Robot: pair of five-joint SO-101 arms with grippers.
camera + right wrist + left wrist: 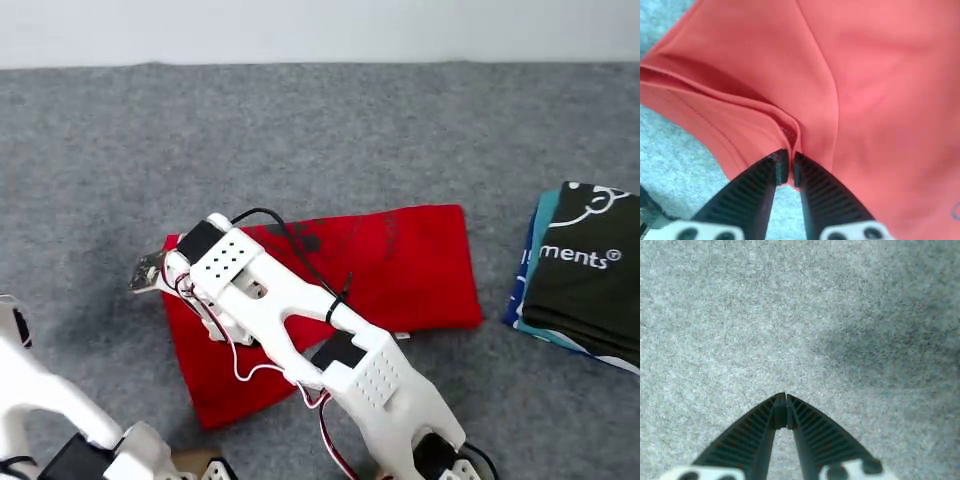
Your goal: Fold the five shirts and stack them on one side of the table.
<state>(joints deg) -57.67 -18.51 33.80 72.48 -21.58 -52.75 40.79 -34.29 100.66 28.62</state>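
- Grey felt covers the table (300,130), with a white wall (300,30) along its far edge.
- A red shirt (400,260) lies near the middle of the table, partly folded, its layers overlapping and one corner pointing toward the near edge.
- The right arm (330,340) stretches from the near edge across the red shirt to its left part, where the right gripper (150,272) sits.
- In the right wrist view, the right gripper (789,159) has its fingers pressed together on a fold along the edge of the red shirt (865,75).
- The left gripper (785,399) is over bare felt, its fingers closed tip to tip with nothing between them.
- The left arm (50,400) sits at the near-left corner, apart from the red shirt.
- A stack of folded shirts (585,270) rests at the right edge of the table, a dark one on top with teal and blue ones beneath.
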